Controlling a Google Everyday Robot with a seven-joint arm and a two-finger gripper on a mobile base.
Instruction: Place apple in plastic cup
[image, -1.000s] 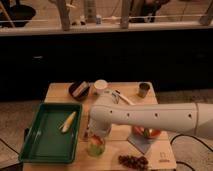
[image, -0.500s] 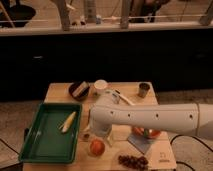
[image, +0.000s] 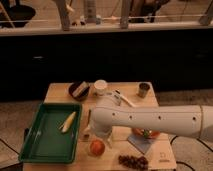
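Note:
The apple (image: 97, 147), small, round and orange-red, sits in the plastic cup on the wooden table (image: 60, 91) near its front edge. My gripper (image: 99, 135) hangs at the end of the big white arm (image: 150, 121), just above and behind the apple, and is mostly hidden by the arm. I can hardly make out the see-through yellow-green plastic cup in this view. It is around the apple.
A green tray (image: 37, 145) holding a pale yellow piece (image: 68, 121) lies front left. A dark bowl (image: 79, 90), a white cup (image: 100, 87) and a small dark metallic cup (image: 144, 89) stand at the back. Red-and-green fruit pieces (image: 145, 133) and grapes (image: 133, 161) lie front right.
A second ago a taller yellow-green tinted shape stood where the apple is. Since half a second ago mostly the orange-red apple shows there. The arm has hardly moved.

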